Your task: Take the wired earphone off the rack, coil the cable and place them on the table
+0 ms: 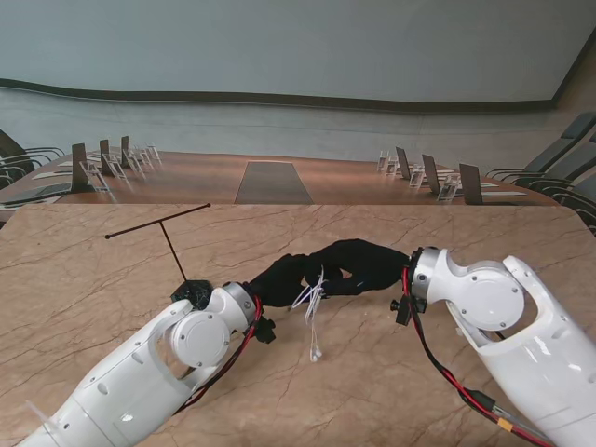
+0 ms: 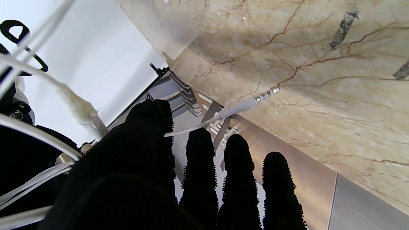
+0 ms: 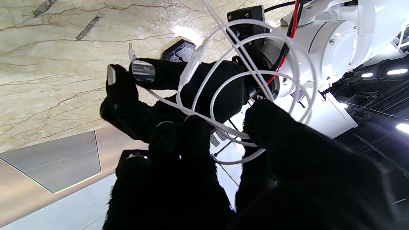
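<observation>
Both arms reach inward from near corners, black-gloved hands meeting at centre. Left robot hand (image 1: 284, 277): four fingers (image 2: 236, 166) extended side by side, thumb apart, white earphone cable (image 1: 314, 300) running across hand. Right robot hand (image 1: 365, 263): thumb and fingers (image 3: 191, 134) pinched on cable loops, wrist roughly level.

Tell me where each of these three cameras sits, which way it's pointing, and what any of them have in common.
Stand view: above the shoulders, looking down over the table at the rack; both arms, left hand and right hand meet at the cable.
Left wrist view: looks along the left hand's fingers toward the table; the plug sticks out past them.
Right wrist view: looks along the right hand at the cable coils, with the left hand and left arm behind.
Shared: all three show the white cable and marble table.
</observation>
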Tool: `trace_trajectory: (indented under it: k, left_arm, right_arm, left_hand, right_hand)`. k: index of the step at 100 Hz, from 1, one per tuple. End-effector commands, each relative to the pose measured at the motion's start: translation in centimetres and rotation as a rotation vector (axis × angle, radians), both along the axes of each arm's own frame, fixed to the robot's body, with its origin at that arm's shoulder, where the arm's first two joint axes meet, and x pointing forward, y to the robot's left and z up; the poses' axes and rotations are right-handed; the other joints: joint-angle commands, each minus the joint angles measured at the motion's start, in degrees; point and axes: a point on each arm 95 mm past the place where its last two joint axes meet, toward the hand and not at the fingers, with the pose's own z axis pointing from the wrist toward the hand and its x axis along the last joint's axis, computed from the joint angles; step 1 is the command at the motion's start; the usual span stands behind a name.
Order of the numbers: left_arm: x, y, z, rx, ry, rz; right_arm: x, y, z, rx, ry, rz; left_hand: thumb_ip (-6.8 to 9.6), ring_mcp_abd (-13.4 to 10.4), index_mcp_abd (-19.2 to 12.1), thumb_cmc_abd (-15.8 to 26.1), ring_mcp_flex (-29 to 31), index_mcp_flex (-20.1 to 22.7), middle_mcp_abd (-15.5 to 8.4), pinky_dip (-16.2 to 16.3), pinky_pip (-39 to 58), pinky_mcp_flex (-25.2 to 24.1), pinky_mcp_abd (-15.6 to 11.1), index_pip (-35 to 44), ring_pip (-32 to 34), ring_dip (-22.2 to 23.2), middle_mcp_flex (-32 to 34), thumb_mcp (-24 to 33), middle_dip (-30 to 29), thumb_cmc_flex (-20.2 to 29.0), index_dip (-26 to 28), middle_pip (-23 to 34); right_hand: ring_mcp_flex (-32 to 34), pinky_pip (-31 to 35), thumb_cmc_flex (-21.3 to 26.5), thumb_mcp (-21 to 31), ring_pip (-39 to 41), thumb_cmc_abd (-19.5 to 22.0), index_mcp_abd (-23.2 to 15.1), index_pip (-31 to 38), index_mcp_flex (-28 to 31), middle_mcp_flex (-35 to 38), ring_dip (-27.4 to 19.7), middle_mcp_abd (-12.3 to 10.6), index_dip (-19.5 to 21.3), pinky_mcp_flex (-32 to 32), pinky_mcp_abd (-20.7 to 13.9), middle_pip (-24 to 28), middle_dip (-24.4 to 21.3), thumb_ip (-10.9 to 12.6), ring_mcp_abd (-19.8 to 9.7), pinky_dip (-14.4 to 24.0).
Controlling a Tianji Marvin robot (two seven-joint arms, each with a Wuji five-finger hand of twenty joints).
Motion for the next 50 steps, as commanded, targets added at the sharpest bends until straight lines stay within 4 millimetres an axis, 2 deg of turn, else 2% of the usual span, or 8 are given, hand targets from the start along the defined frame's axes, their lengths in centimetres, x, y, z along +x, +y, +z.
trace_trajectory:
  k: [1, 6, 9, 14, 21, 33, 39, 50]
  left_arm:
    - [-0.2, 0.0, 0.13, 0.008, -0.018, -0.003]
    - [-0.21, 0.17, 0.23, 0.023, -0.021, -0.004]
    - [-0.14, 0.28, 0.26, 0.03, -0.025, -0.008]
    - [-0.1, 0.4, 0.34, 0.036, -0.026, -0.014]
    - [-0.02, 0.56, 0.43, 0.043, -0.023, -0.019]
    - [0.0, 0.65, 0.49, 0.051, -0.016, -0.014]
    - [-0.01, 0.66, 0.49, 0.055, -0.012, -0.008]
    - [-0.07, 0.63, 0.55, 0.058, 0.004, 0.008]
  right_arm:
    - [-0.24, 0.12, -0.23, -0.008, 0.006, 0.004]
    - [-0.27, 0.07, -0.29, -0.011, 0.007, 0.004]
    - [-0.29, 0.05, -0.34, -0.012, 0.008, 0.002]
    - [-0.29, -0.01, -0.41, -0.015, 0.012, 0.0]
    - [-0.29, -0.08, -0.47, -0.017, 0.013, -0.002]
    - [-0.29, -0.12, -0.47, -0.018, 0.014, -0.002]
    - [-0.26, -0.12, -0.46, -0.018, 0.013, 0.0]
    - [-0.21, -0.14, -0.42, -0.018, 0.01, 0.003]
  left_hand:
    - [-1.9, 0.09, -2.86, -2.62, 3.42, 2.28, -2.5, 2.17, 3.6, 0.68, 0.1, -1.22, 5.75, 5.01, 3.11, 1.74, 5.28, 0.3, -1.03, 7.21]
    - [-2.04, 0.64, -2.77, -2.7, 5.74, 2.71, -3.1, 2.93, 5.04, 0.88, 0.2, -1.53, 9.41, 7.42, 6.06, 1.64, 6.06, 0.42, -1.52, 12.1]
    - [-2.14, 1.62, -2.72, -2.87, 9.66, 3.02, -3.49, 3.62, 6.63, 2.01, 0.95, -1.53, 11.94, 8.45, 9.94, 1.73, 3.97, 0.37, -1.82, 15.93]
    - [-2.08, 2.59, -2.65, -2.68, 12.45, 2.97, -3.55, 3.96, 7.87, 2.66, 1.14, -1.46, 14.13, 8.91, 13.33, 1.95, 2.87, 0.51, -1.8, 17.6]
    - [-1.88, 4.69, -1.89, -1.58, 18.74, 2.04, -4.04, 4.4, 10.73, 3.65, 1.31, -1.3, 18.1, 8.14, 20.08, 1.6, -2.62, 1.16, -0.85, 20.75]
    - [-2.13, 7.15, 4.64, -0.16, 24.11, 0.63, -5.06, 3.52, 12.45, 4.89, 1.7, -0.19, 17.06, 3.34, 24.93, 2.4, -9.67, 2.58, 0.38, 14.65]
    - [-2.48, 7.43, 6.7, 0.7, 24.52, -0.94, -4.63, 2.79, 12.22, 4.76, 1.75, 0.79, 14.07, 0.87, 24.6, 1.58, -12.86, 3.41, 1.88, 8.86]
    - [-2.81, 8.26, 9.23, 2.55, 25.4, -5.11, -3.34, 2.2, 12.85, 5.93, 2.79, 3.36, 12.36, -1.09, 24.17, -0.69, -15.53, 4.9, 6.36, 3.4]
  right_hand:
    - [1.36, -0.59, 3.63, 7.08, 3.93, 2.7, -7.38, 9.59, 7.74, 1.62, -0.35, 5.21, 5.8, -0.08, -3.79, 2.06, -0.46, 6.03, 5.84, -0.63]
    - [1.36, -0.58, 3.62, 7.11, 3.94, 2.59, -7.46, 9.56, 7.74, 1.57, -0.37, 5.22, 5.81, -0.04, -3.83, 2.17, -0.44, 6.08, 5.78, -0.65]
    - [1.36, -0.57, 3.67, 7.18, 3.95, 2.55, -7.47, 9.54, 7.75, 1.61, -0.38, 5.27, 5.8, -0.02, -3.8, 2.16, -0.48, 6.13, 5.84, -0.66]
    - [1.25, -0.61, 3.57, 7.15, 3.92, 2.64, -7.45, 9.48, 7.67, 1.45, -0.39, 5.3, 5.79, -0.22, -3.81, 2.14, -0.51, 6.12, 5.88, -0.67]
    - [1.24, -0.56, 3.59, 7.22, 3.93, 2.48, -7.44, 9.48, 7.67, 1.51, -0.4, 5.36, 5.81, -0.15, -3.81, 2.22, -0.53, 6.18, 5.89, -0.67]
    - [1.29, -0.54, 3.52, 7.26, 3.99, 2.51, -7.36, 9.46, 7.72, 1.52, -0.39, 5.4, 5.8, -0.15, -3.78, 2.24, -0.6, 6.22, 5.89, -0.67]
    - [1.33, -0.54, 3.55, 7.31, 4.01, 2.43, -7.35, 9.45, 7.7, 1.54, -0.39, 5.39, 5.8, -0.12, -3.73, 2.26, -0.63, 6.27, 5.89, -0.68]
    - [1.37, -0.52, 3.55, 7.38, 4.03, 2.45, -7.34, 9.44, 7.7, 1.6, -0.39, 5.41, 5.8, -0.07, -3.67, 2.31, -0.65, 6.36, 5.92, -0.69]
